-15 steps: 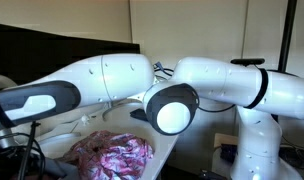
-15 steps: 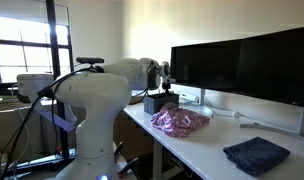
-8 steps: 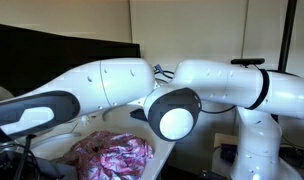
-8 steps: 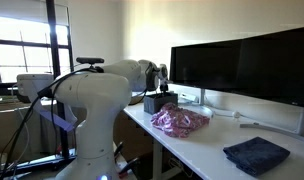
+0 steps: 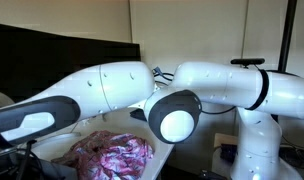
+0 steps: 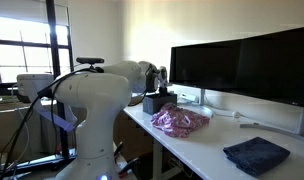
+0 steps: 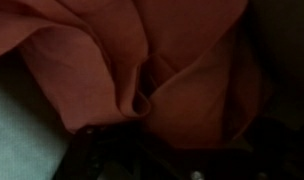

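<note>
Here the pink cloth (image 6: pixel 180 120) lies crumpled in a heap on the white desk (image 6: pixel 207 148). The heap is a little longer along the desk's front edge, and no end points clearly. The pincer (image 6: pixel 154 101) is close at the heap's end far from the dark folded cloth (image 6: pixel 256 154). In the wrist view, blurred folds fill the picture, so I cannot tell if the jaws are apart or together.

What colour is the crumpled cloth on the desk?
The cloth is pink with white and purple mottling, clearest in an exterior view.
</note>
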Controlling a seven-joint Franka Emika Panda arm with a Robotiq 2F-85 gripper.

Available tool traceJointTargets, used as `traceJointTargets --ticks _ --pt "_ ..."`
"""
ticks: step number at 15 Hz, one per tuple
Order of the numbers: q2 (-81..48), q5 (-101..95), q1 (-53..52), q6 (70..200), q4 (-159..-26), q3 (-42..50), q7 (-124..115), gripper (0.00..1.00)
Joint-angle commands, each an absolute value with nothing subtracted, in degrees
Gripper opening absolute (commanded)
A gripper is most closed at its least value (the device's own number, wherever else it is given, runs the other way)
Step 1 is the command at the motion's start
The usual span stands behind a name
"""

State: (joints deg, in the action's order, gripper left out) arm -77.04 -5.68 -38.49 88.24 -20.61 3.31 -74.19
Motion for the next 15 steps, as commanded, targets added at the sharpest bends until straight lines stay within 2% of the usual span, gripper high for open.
traceJointTargets --ticks 1,9,10,12,13,15 --pt "-76.6 -5.1 -38.2 87.1 -21.1 2.1 -72.0 0.63" --pt "-75.1 -5.2 -38.3 86.8 -20.3 2.0 -71.6 0.12" --pt "-74.8 -5.2 -38.4 86.7 -20.3 2.0 -71.6 0.10" --pt "-74.2 -5.3 -38.5 86.5 -20.2 1.9 -71.1 0.12" --pt "-74.0 -5.4 -38.7 86.4 -20.2 1.9 -70.9 0.09" --pt "-73.3 -5.4 -38.9 86.1 -20.2 1.9 -70.7 0.12"
